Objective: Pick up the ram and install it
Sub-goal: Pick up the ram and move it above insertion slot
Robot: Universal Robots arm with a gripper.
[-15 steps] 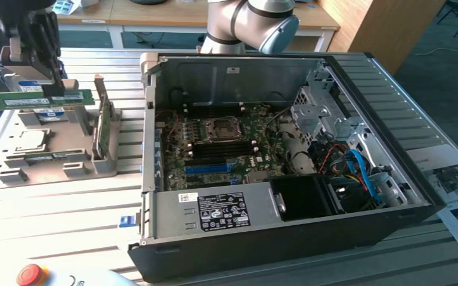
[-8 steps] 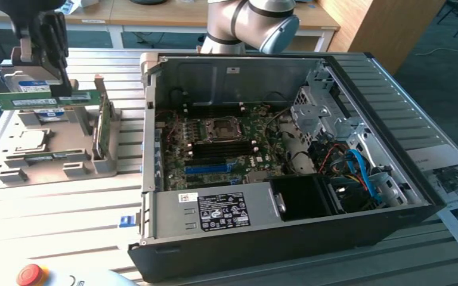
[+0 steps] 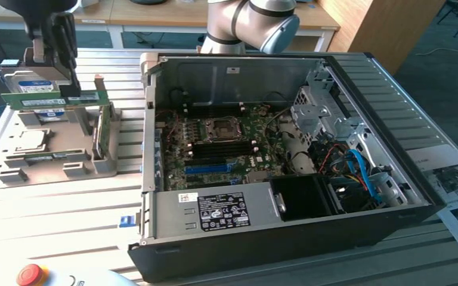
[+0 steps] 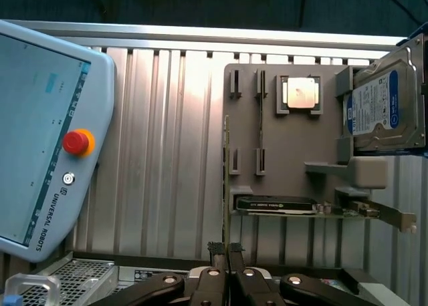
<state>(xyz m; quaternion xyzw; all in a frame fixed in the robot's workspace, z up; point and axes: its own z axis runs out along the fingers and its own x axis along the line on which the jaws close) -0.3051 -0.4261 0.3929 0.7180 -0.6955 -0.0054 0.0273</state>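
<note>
Exterior view has the end effector (image 3: 71, 89) hanging right above the grey parts holder (image 3: 93, 165), fingers pinched together on the ram (image 3: 50, 100). So the ram is clear of the holder, up in the air above it, lying level. From this camera it overlaps the hard drive (image 3: 34, 84) standing at the holder's far end. The green expansion card (image 3: 102, 126) sits upright on the holder's edge nearest the open PC case (image 3: 293, 238). The case is beside the holder, towards the exterior view's right, and both are on the slatted counter (image 3: 54, 205). Wrist view looks straight down on the holder (image 4: 294, 145). The end effector (image 4: 225, 247) has its tips nearly touching, the processor chip (image 4: 299, 92) is in its holder pocket, and a teach pendant (image 4: 40, 132) lies well off to one side of the holder.
</note>
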